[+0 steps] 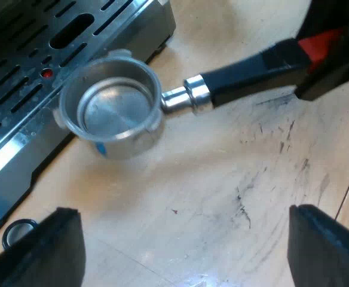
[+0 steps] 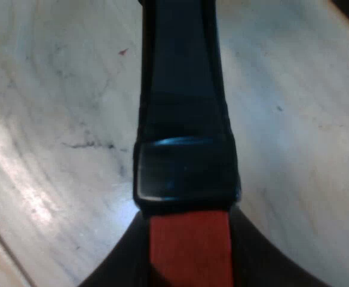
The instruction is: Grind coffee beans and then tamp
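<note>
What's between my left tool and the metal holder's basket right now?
Bare tabletop with dark scuffs, by the left wrist view. The left tool is open, apart from the metal holder.

Empty metal holder (image 1: 112, 107), opening up, beside espresso machine (image 1: 19, 72) base; dark handle (image 1: 252, 72) ends red.

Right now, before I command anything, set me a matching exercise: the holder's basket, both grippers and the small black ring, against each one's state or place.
Things:
1. holder's basket
2. left gripper
3. right gripper
4. black ring

States or places:
A. jaws closed on the handle's red end
B. empty, next to the espresso machine
C. lying on the table by the machine's base
D. jaws open above the table

Pairs: 1-B, 2-D, 3-A, 4-C
</note>
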`<control>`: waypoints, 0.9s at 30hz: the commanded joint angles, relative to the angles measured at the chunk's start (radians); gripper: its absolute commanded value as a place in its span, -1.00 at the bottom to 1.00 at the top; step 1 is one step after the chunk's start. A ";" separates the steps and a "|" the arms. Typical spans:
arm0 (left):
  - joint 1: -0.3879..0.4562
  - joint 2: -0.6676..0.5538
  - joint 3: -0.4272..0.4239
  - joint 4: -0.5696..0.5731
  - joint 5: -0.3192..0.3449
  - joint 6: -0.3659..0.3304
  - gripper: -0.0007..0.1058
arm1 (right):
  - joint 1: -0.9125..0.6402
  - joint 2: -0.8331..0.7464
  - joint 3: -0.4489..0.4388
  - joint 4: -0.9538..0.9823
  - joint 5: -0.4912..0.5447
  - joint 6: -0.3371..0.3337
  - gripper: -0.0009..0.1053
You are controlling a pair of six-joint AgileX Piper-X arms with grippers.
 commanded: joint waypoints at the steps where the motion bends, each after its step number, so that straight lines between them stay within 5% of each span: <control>1: -0.005 -0.003 -0.005 0.000 -0.001 -0.012 0.34 | -0.036 -0.011 -0.013 -0.045 -0.026 -0.063 -0.98; 9: -0.005 -0.003 0.021 -0.044 0.040 -0.012 0.34 | -0.105 0.054 -0.013 -0.122 -0.107 -0.157 -0.98; 27: -0.005 -0.003 0.021 -0.044 0.036 -0.016 0.34 | -0.105 0.157 0.111 -0.336 -0.137 -0.149 -0.98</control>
